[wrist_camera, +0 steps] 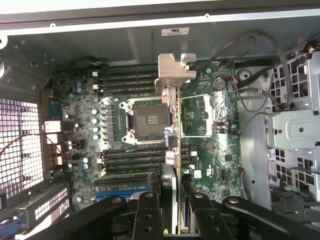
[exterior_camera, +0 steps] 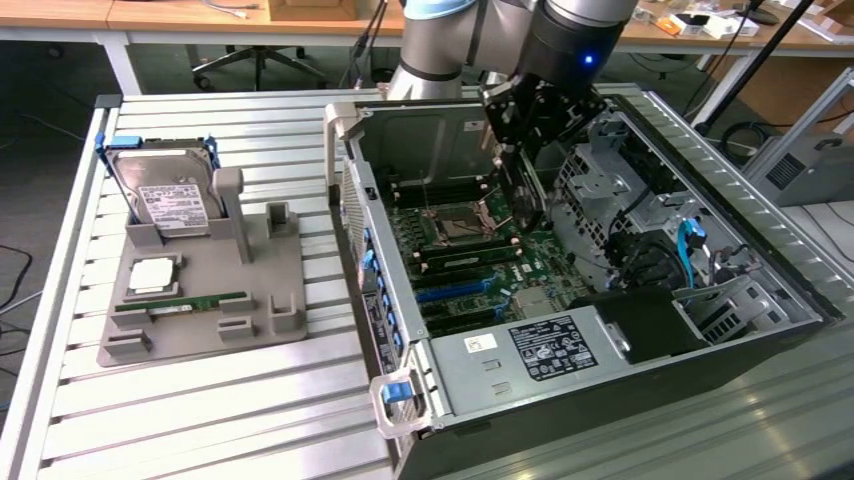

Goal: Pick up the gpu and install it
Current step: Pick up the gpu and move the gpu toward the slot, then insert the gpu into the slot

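The black two-fingered hand (wrist_camera: 173,199), partly closed, grips the thin, flat dark green gpu (wrist_camera: 174,75) edge-on above the glossy green motherboard (wrist_camera: 220,145), inside the grey sheet-metal case (wrist_camera: 125,42). Any tilt could jam its rigid edge or silver bracket against the slots.

A slatted metal table (exterior_camera: 200,420) spreads across the foreground from six to nine o'clock. Beyond it, from eleven to one o'clock, runs a wooden desk (exterior_camera: 160,15) on white legs (exterior_camera: 120,65) — an office chair's wheeled base (exterior_camera: 247,65) stands beneath at eleven o'clock, on dark floor (exterior_camera: 54,90).
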Robot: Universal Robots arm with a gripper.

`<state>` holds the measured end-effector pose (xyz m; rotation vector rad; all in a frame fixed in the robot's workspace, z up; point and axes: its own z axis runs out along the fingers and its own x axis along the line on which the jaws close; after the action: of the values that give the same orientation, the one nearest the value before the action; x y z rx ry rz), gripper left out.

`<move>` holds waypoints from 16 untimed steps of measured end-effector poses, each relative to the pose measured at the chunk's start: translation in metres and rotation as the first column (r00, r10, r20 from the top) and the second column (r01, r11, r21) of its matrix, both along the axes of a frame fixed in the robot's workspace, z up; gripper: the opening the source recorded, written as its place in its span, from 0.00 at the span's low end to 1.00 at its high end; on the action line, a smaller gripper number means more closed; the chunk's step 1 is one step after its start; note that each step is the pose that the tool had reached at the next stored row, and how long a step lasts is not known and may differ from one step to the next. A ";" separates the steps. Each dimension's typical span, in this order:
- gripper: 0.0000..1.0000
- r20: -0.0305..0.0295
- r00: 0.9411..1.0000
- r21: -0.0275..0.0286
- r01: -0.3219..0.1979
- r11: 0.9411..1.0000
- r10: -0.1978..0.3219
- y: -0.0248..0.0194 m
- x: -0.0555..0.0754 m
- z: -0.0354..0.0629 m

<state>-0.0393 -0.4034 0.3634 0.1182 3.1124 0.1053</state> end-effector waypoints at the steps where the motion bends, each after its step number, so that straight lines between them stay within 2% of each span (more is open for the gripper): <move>1: 0.27 0.000 1.000 0.000 0.000 1.000 0.000 -0.0001 0.000 -0.0003; 16: 0.27 0.000 1.000 0.000 0.000 1.000 0.000 -0.0006 0.000 -0.0018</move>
<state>-0.0393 -0.4040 0.3616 0.1182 3.1124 0.1054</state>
